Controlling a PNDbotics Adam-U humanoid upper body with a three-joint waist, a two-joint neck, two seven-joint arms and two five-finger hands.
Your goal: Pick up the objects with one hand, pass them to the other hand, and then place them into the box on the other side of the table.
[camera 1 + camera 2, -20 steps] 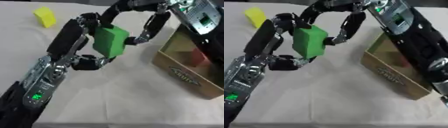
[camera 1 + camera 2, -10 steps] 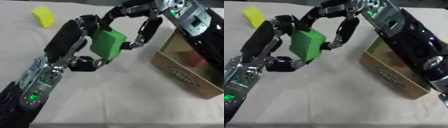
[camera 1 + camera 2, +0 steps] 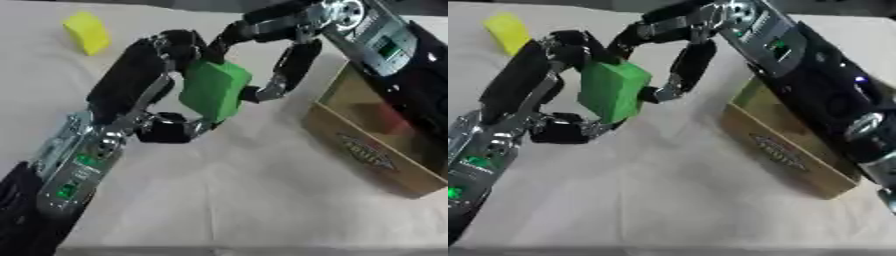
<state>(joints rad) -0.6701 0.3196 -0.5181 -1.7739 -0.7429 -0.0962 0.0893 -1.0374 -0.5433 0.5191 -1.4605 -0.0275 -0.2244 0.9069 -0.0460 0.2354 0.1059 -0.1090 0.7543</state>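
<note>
The green rectangular foam block [image 3: 214,90] hung above the middle of the bench [image 3: 245,200], clear of its pale cloth surface and caught between both arms. The left robot hand [image 3: 166,120] had its thumb and fingers curled round the block's lower and left faces, so it was gripping the block. The right robot hand [image 3: 280,60] arched down from the far right corner, one finger run over the block's top and another bent in against its right face; it too looked closed on the block, though how much weight it bore could not be told.

The block stood tilted, its long axis running from upper right down to lower left. It lay directly between the two hands, the left beneath and to its left, the right above and to its right. The brown cardboard box [image 3: 372,155] sat at the bench's right edge, just beside the right arm, with something red inside. So the right hand was the nearer to the box, and the handover seemed midway. A yellow foam block [image 3: 86,32] waited near the far left corner.
</note>
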